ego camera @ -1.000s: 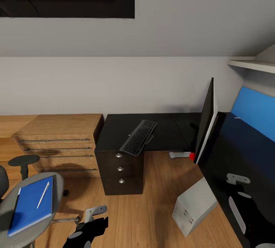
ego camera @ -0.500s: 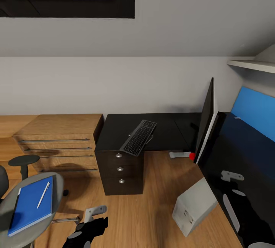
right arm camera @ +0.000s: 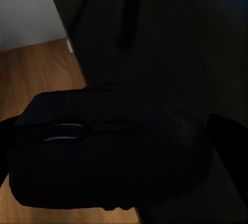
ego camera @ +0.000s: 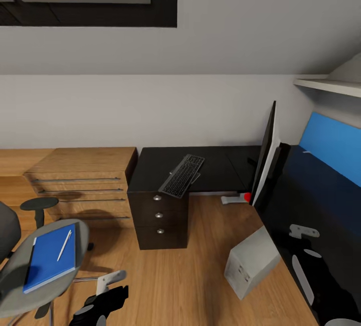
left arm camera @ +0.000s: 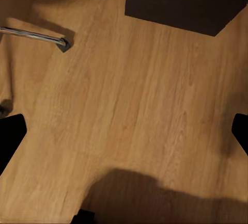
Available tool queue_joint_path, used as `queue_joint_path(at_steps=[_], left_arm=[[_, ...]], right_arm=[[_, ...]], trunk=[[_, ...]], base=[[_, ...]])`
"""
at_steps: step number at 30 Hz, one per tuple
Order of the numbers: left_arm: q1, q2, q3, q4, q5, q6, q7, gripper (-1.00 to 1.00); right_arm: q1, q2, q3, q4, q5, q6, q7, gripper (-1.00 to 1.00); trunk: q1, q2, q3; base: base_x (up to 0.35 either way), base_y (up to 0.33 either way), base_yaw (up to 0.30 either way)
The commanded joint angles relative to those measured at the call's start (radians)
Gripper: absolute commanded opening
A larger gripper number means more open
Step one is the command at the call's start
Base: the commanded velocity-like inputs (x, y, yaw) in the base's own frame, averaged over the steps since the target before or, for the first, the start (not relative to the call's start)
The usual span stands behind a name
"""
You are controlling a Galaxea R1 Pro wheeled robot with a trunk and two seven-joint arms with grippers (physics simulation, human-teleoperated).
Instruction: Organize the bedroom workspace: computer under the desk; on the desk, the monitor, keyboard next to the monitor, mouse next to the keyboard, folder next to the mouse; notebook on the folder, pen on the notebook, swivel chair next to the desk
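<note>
two arms low, robot facing the desk [ego camera: 220,165] corner.
the keyboard [ego camera: 182,175] lies slanted over the desk's near edge above the drawers, monitor [ego camera: 264,158] edge-on to its right, computer [ego camera: 251,268] tilted on the floor below. far left, the folder [ego camera: 50,257] sits on the chair [ego camera: 20,286] seat with the pen [ego camera: 64,245] on it. left gripper [left arm camera: 124,131] hangs spread wide over bare floor; right gripper [right arm camera: 116,149] sits around the dark mouse [right arm camera: 103,152], grip unclear.

Swivel chair [ego camera: 30,271] cut by left and bottom edges. Notebook on folder [ego camera: 50,257] not distinguishable. Right gripper [ego camera: 306,253] cropped at bottom edge, jaw state unreadable. Monitor [ego camera: 264,158] edge-on, screen unreadable.
</note>
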Motion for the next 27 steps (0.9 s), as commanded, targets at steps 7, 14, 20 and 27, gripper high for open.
queue_joint_path(at_steps=[7, 14, 20, 27], left_arm=[[-0.001, -0.001, 0.015, -0.002, 0.011, 0.003, 0.008, 1.0], [-0.001, -0.002, 0.009, -0.002, 0.01, 0.003, 0.012, 1.0], [-0.001, -0.002, 0.008, -0.003, 0.009, 0.001, 0.013, 1.0], [-0.001, -0.002, 0.007, -0.006, 0.009, 0.0, 0.013, 1.0]], right_arm=[[0.001, 0.031, 0.003, -0.004, -0.003, 0.003, -0.006, -1.0], [0.003, 0.041, 0.004, -0.007, -0.004, -0.001, -0.006, -1.0], [0.035, 0.078, 0.004, -0.076, -0.003, -0.003, -0.006, -1.0], [0.122, 0.131, 0.007, -0.217, 0.035, 0.001, -0.006, -1.0]], trunk=[[-0.027, 0.048, 0.021], [-0.054, 0.097, 0.043], [-0.077, 0.139, 0.062], [-0.104, 0.188, 0.083]], base=[[-0.003, 0.0, 0.0], [0.0, 0.0, 0.0], [0.0, 0.0, 0.0], [0.0, 0.0, 0.0]])
